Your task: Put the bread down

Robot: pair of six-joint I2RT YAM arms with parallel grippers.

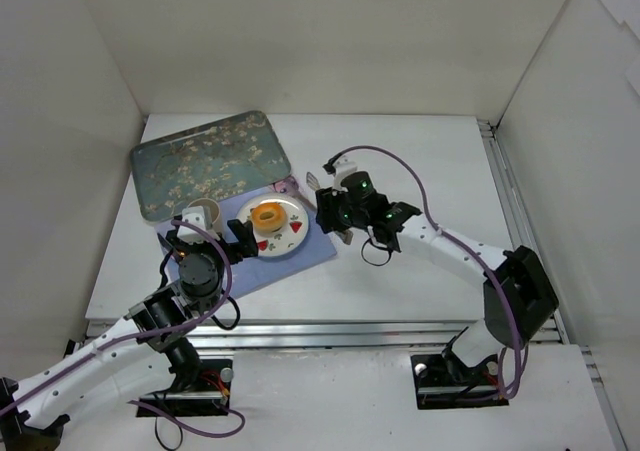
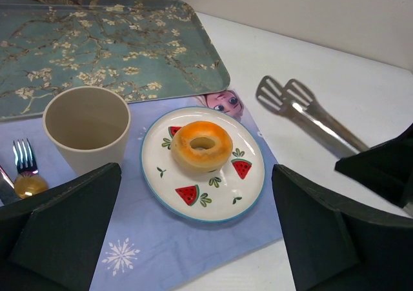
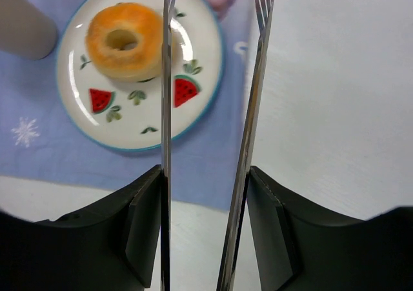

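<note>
The bread (image 1: 267, 213), a small orange-yellow ring bun, lies on the white watermelon-print plate (image 1: 290, 237). It shows in the left wrist view (image 2: 201, 146) and the right wrist view (image 3: 124, 40), with the plate (image 2: 240, 194) (image 3: 193, 46) under it. My left gripper (image 1: 212, 239) (image 2: 195, 175) is open and empty, just in front of the plate. My right gripper (image 1: 345, 216) (image 3: 205, 175) is shut on metal tongs (image 2: 303, 110) (image 3: 248, 110). The tongs' arms stand apart, with their tips off the plate, to its right and toward the back, beside the bread and apart from it.
The plate rests on a blue placemat (image 1: 300, 256) (image 2: 161, 252). A beige cup (image 1: 200, 211) (image 2: 87, 126) stands left of the plate, with a fork (image 2: 22, 159) beside it. A blossom-print tray (image 1: 205, 161) (image 2: 97, 46) lies behind. White walls enclose the table.
</note>
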